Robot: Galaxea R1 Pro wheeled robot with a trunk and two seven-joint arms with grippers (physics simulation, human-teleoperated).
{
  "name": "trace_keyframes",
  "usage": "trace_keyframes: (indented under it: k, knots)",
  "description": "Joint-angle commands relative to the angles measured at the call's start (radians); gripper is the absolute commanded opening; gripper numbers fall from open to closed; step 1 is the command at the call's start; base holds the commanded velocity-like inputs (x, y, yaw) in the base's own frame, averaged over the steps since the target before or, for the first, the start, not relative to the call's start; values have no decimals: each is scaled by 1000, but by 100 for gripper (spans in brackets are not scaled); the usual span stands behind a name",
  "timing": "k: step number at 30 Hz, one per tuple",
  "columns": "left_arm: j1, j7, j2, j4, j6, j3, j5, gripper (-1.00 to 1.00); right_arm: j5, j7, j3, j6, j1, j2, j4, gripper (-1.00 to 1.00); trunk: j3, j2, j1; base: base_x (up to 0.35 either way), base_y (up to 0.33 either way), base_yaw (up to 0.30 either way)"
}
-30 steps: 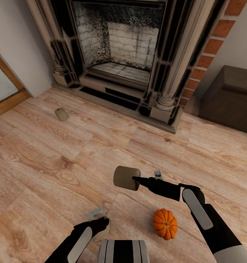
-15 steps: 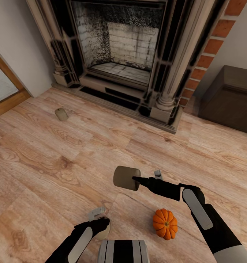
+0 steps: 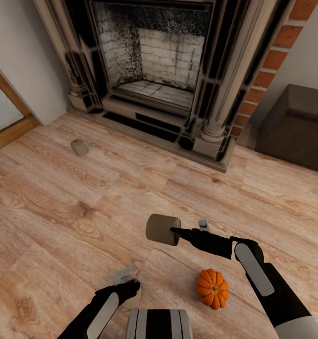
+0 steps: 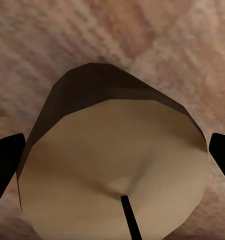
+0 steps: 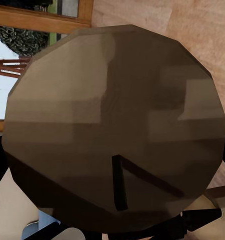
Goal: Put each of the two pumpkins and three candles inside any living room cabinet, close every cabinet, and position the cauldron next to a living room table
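Squarely between right hand [image 3: 176, 234] fingers: candle [image 3: 162, 229].

Fireplace [image 3: 159, 70]: at the far wall, ahead of the robot. Cabinet [image 3: 297, 127]: right of the fireplace, against the wall. Door frame [image 3: 8, 117]: far left. Loose candle [image 3: 78, 147]: on the floor [image 3: 60, 212], left, before the hearth. Second candle [image 3: 162, 229]: held above the floor at the tip of the right gripper [image 3: 175, 231], centre. Third candle [image 3: 134, 296]: in the left gripper [image 3: 128, 285], near, left of centre. Pumpkin [image 3: 212, 288]: on the floor, below the right arm, right of the third candle.
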Motion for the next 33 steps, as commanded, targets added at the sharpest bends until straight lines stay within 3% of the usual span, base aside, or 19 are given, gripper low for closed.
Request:
trace_keyframes:
  k: [1,29,33]
  knots:
    - [0,10,1,-2,2,-2,8,-100,-1,2,1,3,-1,-1,0,-100,-1,0,0,0,0,0]
    - [0,11,2,-2,2,-1,8,-100,-1,2,1,3,-1,-1,0,-100,-1,0,0,0,0,0]
    - [0,10,2,-2,2,-1,8,-100,-1,2,1,3,-1,-1,0,-100,15,1,-2,0,0,0]
